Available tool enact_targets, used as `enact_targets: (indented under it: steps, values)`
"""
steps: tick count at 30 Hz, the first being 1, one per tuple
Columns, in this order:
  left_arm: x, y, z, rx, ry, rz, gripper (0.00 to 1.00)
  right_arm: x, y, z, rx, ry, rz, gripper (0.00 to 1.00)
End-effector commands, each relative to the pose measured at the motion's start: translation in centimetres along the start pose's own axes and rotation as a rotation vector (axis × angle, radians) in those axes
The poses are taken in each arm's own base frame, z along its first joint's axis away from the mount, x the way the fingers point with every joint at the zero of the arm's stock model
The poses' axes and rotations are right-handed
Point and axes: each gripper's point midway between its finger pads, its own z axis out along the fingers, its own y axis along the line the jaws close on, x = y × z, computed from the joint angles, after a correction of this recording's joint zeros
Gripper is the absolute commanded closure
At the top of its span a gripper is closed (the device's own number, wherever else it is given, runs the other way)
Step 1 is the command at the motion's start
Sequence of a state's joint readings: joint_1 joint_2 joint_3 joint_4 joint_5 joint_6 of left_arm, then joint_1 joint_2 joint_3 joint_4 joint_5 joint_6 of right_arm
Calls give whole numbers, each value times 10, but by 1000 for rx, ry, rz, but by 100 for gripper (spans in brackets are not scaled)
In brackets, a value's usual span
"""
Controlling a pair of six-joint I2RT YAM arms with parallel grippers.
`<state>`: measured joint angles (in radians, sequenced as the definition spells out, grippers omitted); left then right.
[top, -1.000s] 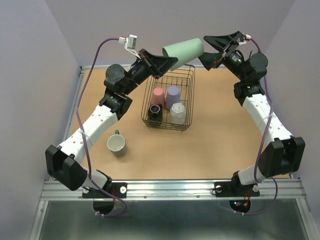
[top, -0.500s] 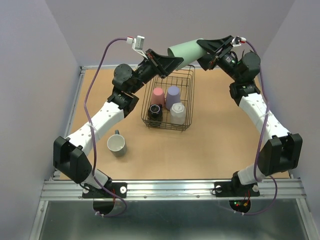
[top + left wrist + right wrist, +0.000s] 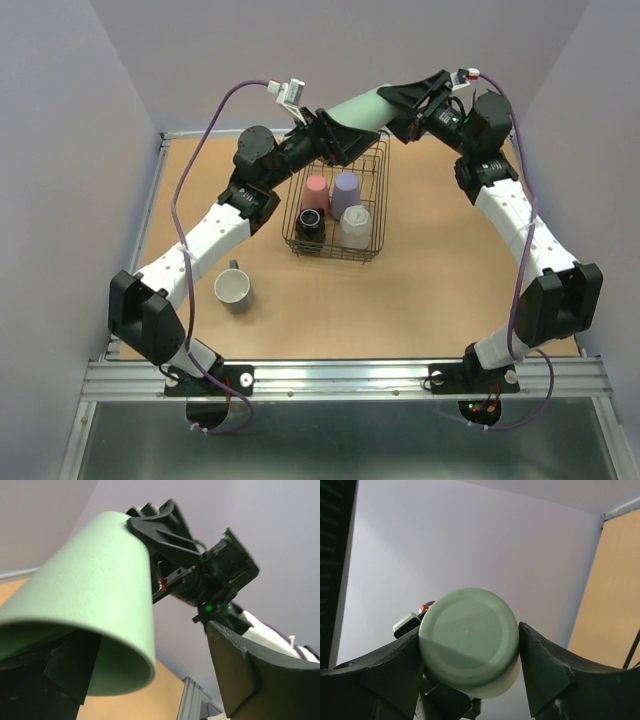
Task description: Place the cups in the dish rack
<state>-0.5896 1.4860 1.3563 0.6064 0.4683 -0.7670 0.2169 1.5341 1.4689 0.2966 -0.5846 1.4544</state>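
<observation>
**A:** What is the setting?

**B:** A matte tan tabletop (image 3: 430,280) closed in by plain pale lavender walls (image 3: 330,40). A ribbed metal rail (image 3: 350,375) runs along its near edge.

**A:** And the grippers?

**B:** The right gripper (image 3: 470,632) is clamped on the base end of the pale green cup (image 3: 360,106), with a finger pressed to each side. The left gripper (image 3: 355,138) has its jaws apart: one finger reaches into the cup's mouth, and the other stands clear of its outer wall. The cup lies on its side in the air above the dish rack's (image 3: 381,205) far rim.

**A:** What are the objects like?

**B:** The cup is smooth, tapered and handleless, with a flat round base. The rack is a rectangular basket of thin black wire, toward the tabletop's far edge. It holds a pink cup (image 3: 316,190), a lavender cup (image 3: 346,190), a dark brown mug (image 3: 311,222) and a white cup (image 3: 355,226). A grey-blue mug (image 3: 234,287), cream inside, stands mouth up toward the near left corner, apart from the rack.
</observation>
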Motion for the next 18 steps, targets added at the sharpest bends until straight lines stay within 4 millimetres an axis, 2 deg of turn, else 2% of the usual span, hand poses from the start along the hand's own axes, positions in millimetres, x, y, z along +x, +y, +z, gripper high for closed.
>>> enact_targets:
  steps: [1, 2, 3, 4, 5, 8, 9, 10, 12, 13, 15, 16, 17, 18]
  values:
    - [-9, 4, -22, -92, 29, 96, 1, 3, 12, 7, -1, 20, -107, 100]
    - [-19, 7, -29, -144, 2, 117, 1, 1, 4, 9, 13, 17, -125, 100]
    - [-20, 14, -34, -196, 5, 127, 1, -2, 1, 12, 30, 9, -134, 100]
    - [-16, 33, -44, -290, 21, 149, 1, -5, -3, 14, 43, 4, -169, 100]
    - [-22, 29, -53, -309, 8, 164, 1, -9, -19, 18, 88, 3, -170, 100]
    - [-22, 41, -78, -417, 11, 179, 1, -28, -18, 28, 128, -40, -298, 100]
    - [-21, 42, -84, -436, 13, 183, 1, -38, -48, 33, 225, -57, -293, 100]
    - [-15, 49, -92, -479, 33, 179, 1, -47, -34, 38, 221, -76, -376, 100]
    - [-14, 47, -102, -493, 43, 192, 1, -58, -56, 42, 314, -83, -402, 99]
    - [-12, 47, -105, -499, 51, 195, 1, -70, -76, 48, 378, -113, -422, 100]
    - [-6, 52, -116, -542, 78, 196, 1, -90, -80, 50, 453, -162, -495, 100]
    - [-1, 57, -122, -568, 97, 196, 1, -98, -107, 54, 516, -151, -524, 100]
    - [-1, 55, -125, -569, 104, 210, 1, -105, -99, 54, 533, -169, -550, 100]
    - [1, 56, -128, -577, 112, 210, 1, -114, -106, 55, 569, -195, -574, 100]
